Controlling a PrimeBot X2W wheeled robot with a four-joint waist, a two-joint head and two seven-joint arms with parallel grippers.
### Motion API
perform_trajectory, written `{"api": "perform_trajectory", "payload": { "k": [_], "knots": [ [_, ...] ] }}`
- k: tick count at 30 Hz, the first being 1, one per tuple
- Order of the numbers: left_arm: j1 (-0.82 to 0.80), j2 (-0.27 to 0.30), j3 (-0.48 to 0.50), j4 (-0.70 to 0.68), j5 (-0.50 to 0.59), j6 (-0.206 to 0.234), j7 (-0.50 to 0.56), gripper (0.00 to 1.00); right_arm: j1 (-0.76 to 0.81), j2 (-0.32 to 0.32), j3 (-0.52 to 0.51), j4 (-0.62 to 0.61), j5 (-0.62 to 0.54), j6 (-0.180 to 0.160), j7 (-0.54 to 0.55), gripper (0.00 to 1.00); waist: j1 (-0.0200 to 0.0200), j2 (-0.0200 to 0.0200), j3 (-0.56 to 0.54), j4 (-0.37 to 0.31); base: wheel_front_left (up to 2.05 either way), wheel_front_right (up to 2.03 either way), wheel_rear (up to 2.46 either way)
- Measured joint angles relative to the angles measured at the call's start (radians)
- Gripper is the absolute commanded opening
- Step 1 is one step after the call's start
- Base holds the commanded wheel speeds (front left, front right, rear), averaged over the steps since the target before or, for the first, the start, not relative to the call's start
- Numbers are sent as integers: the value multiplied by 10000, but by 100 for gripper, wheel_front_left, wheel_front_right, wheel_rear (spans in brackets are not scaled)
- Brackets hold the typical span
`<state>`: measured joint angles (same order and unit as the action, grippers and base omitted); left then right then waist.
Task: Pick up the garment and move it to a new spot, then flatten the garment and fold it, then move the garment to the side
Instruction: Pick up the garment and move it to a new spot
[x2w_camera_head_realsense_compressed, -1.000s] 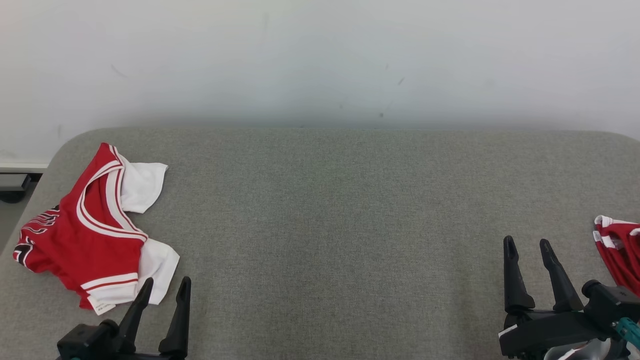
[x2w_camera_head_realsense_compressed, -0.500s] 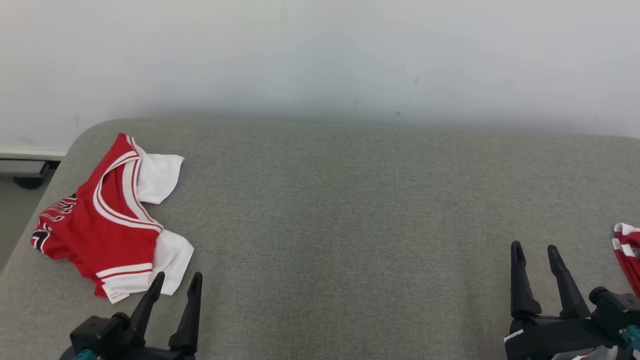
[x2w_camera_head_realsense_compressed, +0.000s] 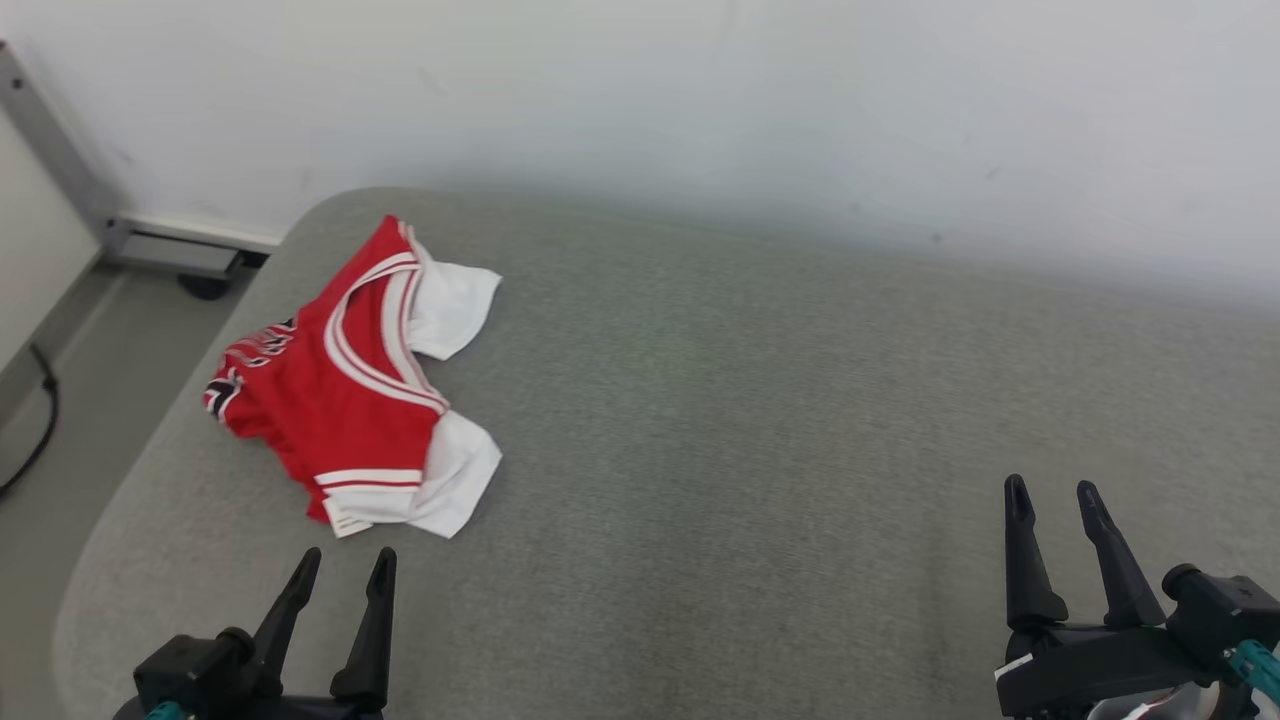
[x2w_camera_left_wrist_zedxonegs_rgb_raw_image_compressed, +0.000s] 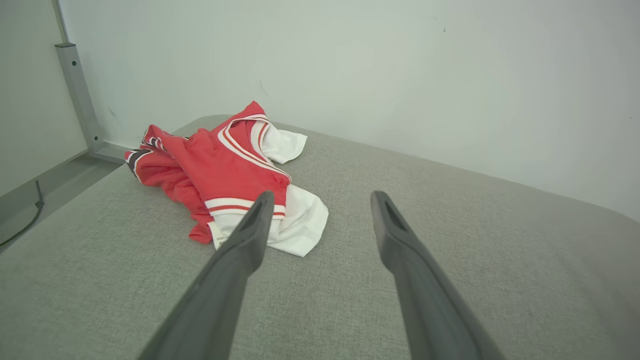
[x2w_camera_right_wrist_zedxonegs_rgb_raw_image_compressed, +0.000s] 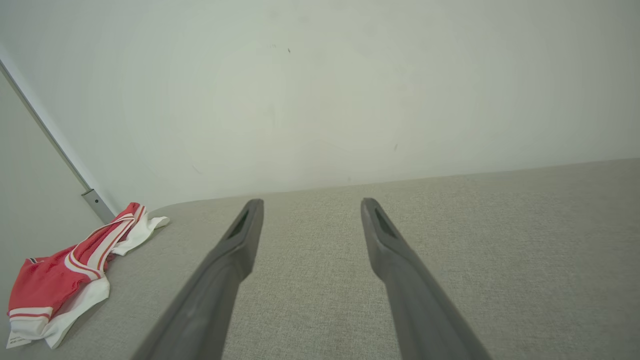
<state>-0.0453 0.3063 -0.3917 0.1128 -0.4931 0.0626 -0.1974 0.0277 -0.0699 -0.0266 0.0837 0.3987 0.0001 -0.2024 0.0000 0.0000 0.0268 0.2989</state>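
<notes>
A red garment (x2w_camera_head_realsense_compressed: 350, 400) with white trim and white sleeves lies crumpled on the grey table (x2w_camera_head_realsense_compressed: 750, 420), towards its far left end near the rounded corner. One white sleeve spreads out on the far side and the other on the near side. A striped hem and a small white label (x2w_camera_head_realsense_compressed: 345, 525) lie along the edge nearest the robot. Dark lettering shows on the garment's left part, too bunched to read.

The left hand (x2w_camera_head_realsense_compressed: 350, 555) sits at the lower left of the head view. Its two dark fingers are apart with nothing between them, and they point up towards the garment's near hem. A strip of bare table separates the fingertips from the cloth, so the hand is near the garment but not touching it. In the left wrist view the garment lies ahead and to the left of the fingers.

The right hand (x2w_camera_head_realsense_compressed: 1052, 485) is at the lower right, well apart from the garment. Its fingers are also spread and hold nothing. In the right wrist view they point over bare table towards the wall (x2w_camera_head_realsense_compressed: 700, 100), with the garment far off to the left.

Left of the table is the floor (x2w_camera_head_realsense_compressed: 60, 450), where a dark cable (x2w_camera_head_realsense_compressed: 40, 420) lies below a grey metal rail (x2w_camera_head_realsense_compressed: 50, 140) on the wall.
</notes>
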Motion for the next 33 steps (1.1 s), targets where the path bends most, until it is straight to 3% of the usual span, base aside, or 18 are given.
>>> {"api": "perform_trajectory", "payload": {
  "k": [18,29,33],
  "knots": [
    [142,127,219,-69,0,90,-10,100,-403,10,301,138,-6,13,90,100,0,0,231,2190,0,0,0],
    [203,98,102,-27,-111,36,136,100,-327,10,324,288,-6,13,86,100,0,0,182,2324,0,0,0],
    [94,-21,-71,211,-435,-234,614,100,-105,-23,368,19,-115,13,90,100,-1,0,254,2315,0,0,0]
  ]
}}
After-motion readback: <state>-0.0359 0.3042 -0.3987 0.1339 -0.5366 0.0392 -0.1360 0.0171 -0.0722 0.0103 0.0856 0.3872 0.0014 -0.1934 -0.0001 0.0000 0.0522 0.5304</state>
